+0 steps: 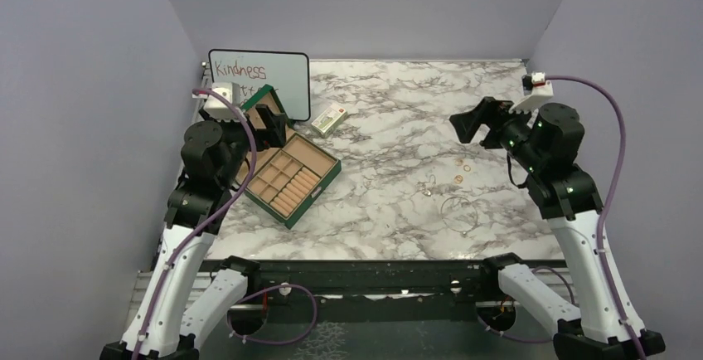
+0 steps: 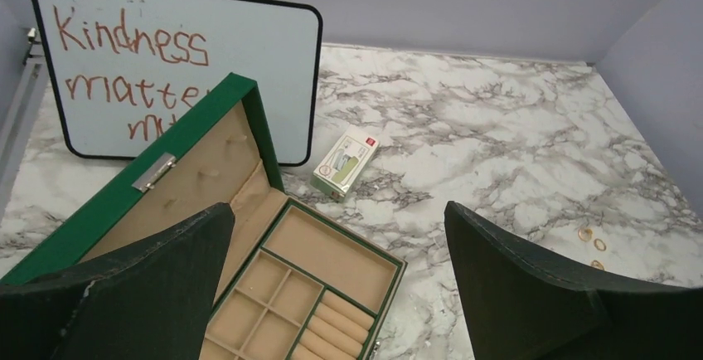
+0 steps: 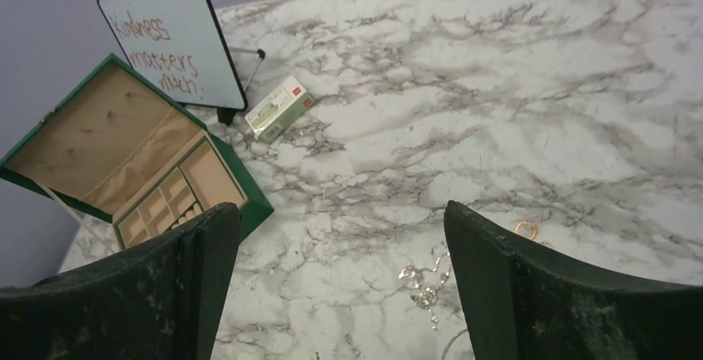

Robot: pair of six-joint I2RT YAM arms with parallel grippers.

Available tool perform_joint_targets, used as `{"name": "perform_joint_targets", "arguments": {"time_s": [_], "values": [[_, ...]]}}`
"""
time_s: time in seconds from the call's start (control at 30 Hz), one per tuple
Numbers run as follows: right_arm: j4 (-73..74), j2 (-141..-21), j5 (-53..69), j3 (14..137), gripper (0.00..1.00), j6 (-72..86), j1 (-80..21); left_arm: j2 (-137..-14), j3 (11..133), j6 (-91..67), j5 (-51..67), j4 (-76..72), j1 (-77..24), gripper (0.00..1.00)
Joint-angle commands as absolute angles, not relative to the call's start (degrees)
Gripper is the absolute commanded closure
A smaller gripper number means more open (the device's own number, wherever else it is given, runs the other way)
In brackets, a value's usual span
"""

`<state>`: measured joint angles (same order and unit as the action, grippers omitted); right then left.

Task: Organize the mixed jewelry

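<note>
The mixed jewelry lies on the marble table right of centre: small gold rings [image 1: 458,179], a silver chain bit [image 1: 428,186] and a thin silver wire loop [image 1: 458,209]. The right wrist view shows the silver bit [image 3: 423,285] and a gold ring [image 3: 526,229]; the left wrist view shows gold rings [image 2: 586,234] at far right. My left gripper [image 1: 267,124] is open and empty, raised above the open green box [image 1: 292,177]. My right gripper [image 1: 474,124] is open and empty, raised above the table behind the jewelry.
The green box with tan compartments [image 2: 332,252] has its lid [image 2: 191,169] up against a whiteboard [image 1: 259,82] at back left. A small white-and-green carton [image 1: 330,118] lies right of the box. Purple walls close in both sides and the back.
</note>
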<state>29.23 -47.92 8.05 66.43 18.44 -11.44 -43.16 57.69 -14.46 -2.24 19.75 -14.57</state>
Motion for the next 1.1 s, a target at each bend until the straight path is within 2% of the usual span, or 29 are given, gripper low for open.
{"name": "perform_joint_targets", "arguments": {"time_s": [0.0, 0.17, 0.37, 0.47, 0.5, 0.63, 0.77, 0.97, 1.07], "values": [[26.82, -48.79, 11.68, 62.95, 0.01, 20.72, -10.93, -43.22, 53.94, -16.34, 2.08, 15.79, -14.19, 0.01], [28.14, -51.31, 13.28, 60.96, 0.00, 23.00, -10.80, -41.99, 48.53, -18.51, 1.25, 14.61, -14.42, 0.01], [26.77, -51.15, 7.30, 56.55, 0.01, 25.31, -10.76, -40.98, 44.49, -26.15, -4.23, 14.02, -14.67, 0.01], [25.36, -50.25, 1.47, 53.03, 0.18, 27.39, -10.74, -40.25, 42.20, -29.25, -4.89, 12.91, -14.80, 0.01], [25.68, -50.40, -1.88, 51.84, 0.19, 29.89, -10.74, -40.07, 41.55, -29.65, -4.49, 12.22, -14.84, 0.01], [24.59, -54.27, 0.87, 49.05, 0.13, 32.64, -10.78, -38.49, 35.98, -27.48, 2.85, 2.71, -15.35, 0.01], [28.31, -62.79, 0.31, 50.18, 0.14, 34.37, -10.72, -39.33, 32.56, -27.40, 6.46, -3.66, -15.56, 0.01], [29.28, -71.09, -6.39, 49.46, 0.36, 34.63, -10.73, -44.49, 34.37, -26.44, 9.22, -4.44, -15.56, 0.01], [30.15, -75.08, -10.77, 50.56, 0.42, 34.38, -10.75, -44.81, 33.59, -25.82, 9.46, -6.31, -15.71, 0.01]]}}
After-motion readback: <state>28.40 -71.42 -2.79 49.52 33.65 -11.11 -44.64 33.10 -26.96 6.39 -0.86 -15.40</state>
